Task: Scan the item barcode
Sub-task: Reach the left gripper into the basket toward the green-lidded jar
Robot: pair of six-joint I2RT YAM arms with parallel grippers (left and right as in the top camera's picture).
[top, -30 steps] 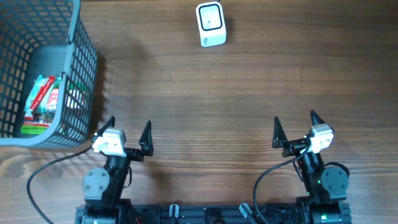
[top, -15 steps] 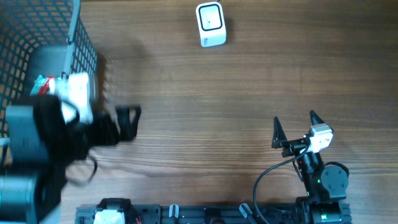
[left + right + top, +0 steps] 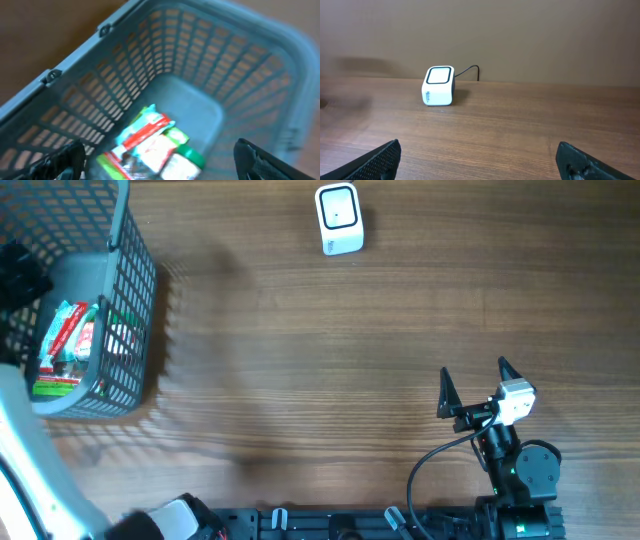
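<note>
Several packaged items (image 3: 68,345) in red, white and green lie on the floor of a grey mesh basket (image 3: 135,290) at the far left. The left wrist view looks down into the basket (image 3: 165,75), with my left gripper (image 3: 160,161) hanging open above the items (image 3: 155,147) and holding nothing; the picture is blurred. The white barcode scanner (image 3: 338,220) stands at the far middle of the table, and shows ahead in the right wrist view (image 3: 439,86). My right gripper (image 3: 474,392) rests open and empty at the near right (image 3: 480,165).
The left arm (image 3: 30,450) sweeps up along the left edge of the overhead view, blurred. The scanner's cable (image 3: 470,70) runs behind it. Bare wooden table (image 3: 330,360) lies between basket, scanner and right arm.
My left arm has swung from its rest place at the near left up and over the basket. The right arm has not moved.
</note>
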